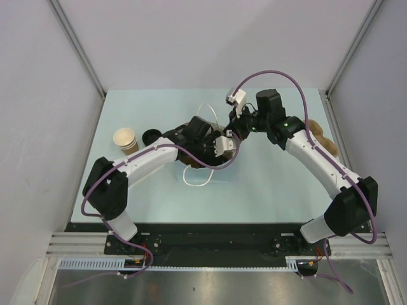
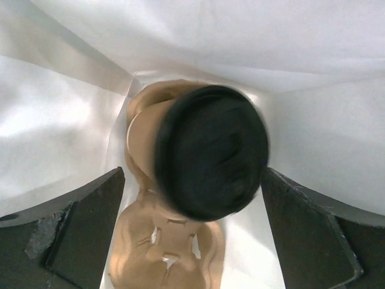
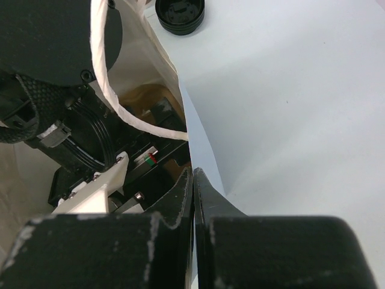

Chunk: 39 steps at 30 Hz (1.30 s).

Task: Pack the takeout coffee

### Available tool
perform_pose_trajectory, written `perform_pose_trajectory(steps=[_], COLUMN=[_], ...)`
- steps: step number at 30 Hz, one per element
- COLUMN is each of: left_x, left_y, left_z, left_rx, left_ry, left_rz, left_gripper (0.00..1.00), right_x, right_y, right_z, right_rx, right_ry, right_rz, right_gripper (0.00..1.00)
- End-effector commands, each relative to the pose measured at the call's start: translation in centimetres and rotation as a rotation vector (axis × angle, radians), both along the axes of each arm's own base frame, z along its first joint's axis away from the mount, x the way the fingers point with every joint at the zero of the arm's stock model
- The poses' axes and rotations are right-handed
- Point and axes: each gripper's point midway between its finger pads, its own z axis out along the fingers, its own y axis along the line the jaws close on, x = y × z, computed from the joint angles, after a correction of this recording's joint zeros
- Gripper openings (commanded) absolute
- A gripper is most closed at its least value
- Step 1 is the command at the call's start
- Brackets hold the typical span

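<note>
- The left claw [image 2: 192, 180] stands wide open inside a white paper bag [image 2: 60, 120], one dark finger [image 2: 84, 229] on each side of the wrist view.
- The takeout coffee [image 2: 198, 150] sits between those fingers, deeper in the bag. Its black lid [image 2: 216, 156] is turned back toward the claw, and its brown wall leans away to the left.
- The left finger stands apart from the lid. The right finger is just beside its rim; I cannot tell whether they touch.
- Below the cup, near the claw's palm, lies a brown shape [image 2: 162, 253] against the bag's floor. I cannot tell what it is.
- The right claw [image 3: 194, 195] is pinched tight on the bag's upper edge, and the paper runs straight up out of its closed tips.
- Left of the right claw, the bag's white cord handle [image 3: 102, 72] loops over the left arm's wrist.
- Ahead of the right claw, past the bag, a loose lid [image 3: 179, 11] lies on the table [image 1: 273, 184].
- Left of the left claw and outside the bag, a stack of tan cups [image 1: 126, 140] stands just beside that loose lid.
</note>
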Motion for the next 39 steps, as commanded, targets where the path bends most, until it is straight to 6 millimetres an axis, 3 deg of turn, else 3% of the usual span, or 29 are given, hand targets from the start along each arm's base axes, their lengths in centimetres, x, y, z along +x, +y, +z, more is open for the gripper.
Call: perform_pose_trajectory(steps=[1, 9, 25, 30, 39], left_x=[0.3, 0.7, -1.0, -1.4, 0.0], left_y=[-1.2, -0.8, -0.6, -0.5, -0.3], left_z=[5.2, 6.1, 12.3, 15.0, 20.9], left_rx=[-0.12, -0.132, -0.213, -0.251, -0.33], left_ry=[-0.046, -0.044, -0.056, -0.068, -0.123], left_rz=[-0.001, 0.02, -0.023, -0.016, 0.041], left_gripper=[1.0, 1.0, 0.99, 1.0, 1.0], right_x=[-0.3, -0.1, 0.3, 0.8, 3.0], right_y=[0.4, 0.2, -0.3, -0.7, -2.1], right_z=[-0.2, -0.2, 0.3, 0.9, 1.5], right_rx=[0.003, -0.001, 0.008, 0.005, -0.001], right_ry=[0.038, 0.033, 0.02, 0.002, 0.006], right_rz=[0.022, 0.023, 0.014, 0.01, -0.019], right_gripper=[0.0, 0.0, 0.0, 0.0, 0.0])
